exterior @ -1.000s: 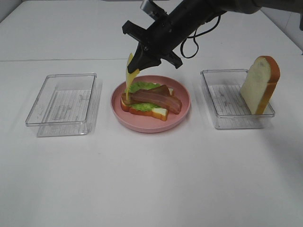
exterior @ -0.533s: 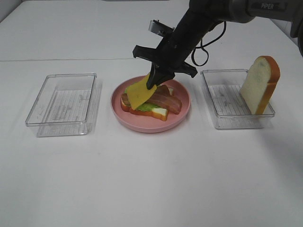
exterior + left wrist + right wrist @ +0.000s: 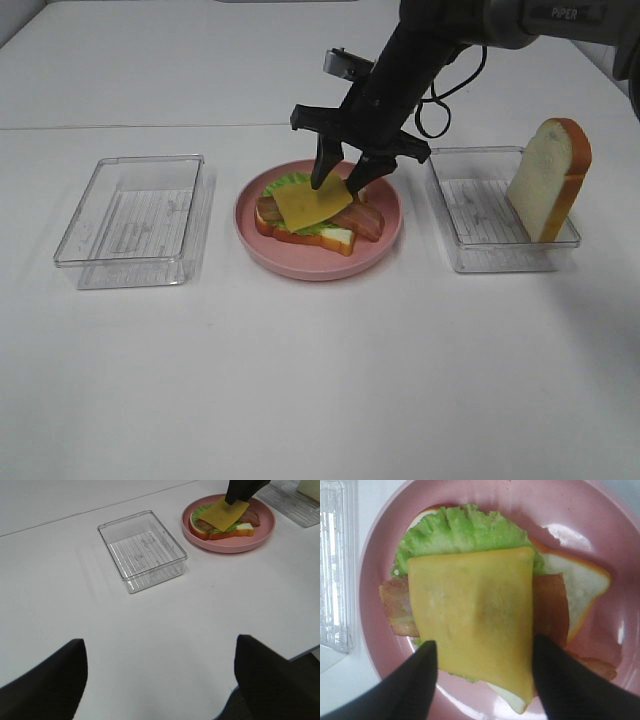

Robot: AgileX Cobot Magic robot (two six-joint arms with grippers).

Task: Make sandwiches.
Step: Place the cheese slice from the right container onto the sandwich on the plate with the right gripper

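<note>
White table under me: my right gripper hangs with jaws spread over the cheese lying on the sandwich in the plate, so I should lift straight up without snagging it; my left gripper idles agape.

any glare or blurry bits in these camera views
Right wrist view: white glare spots on the pink plate, and the right gripper fingers are soft, dark blurs. Left wrist view: the left gripper fingers are blurred too. Exterior high view: even lighting, faint shadows, sharp.
</note>
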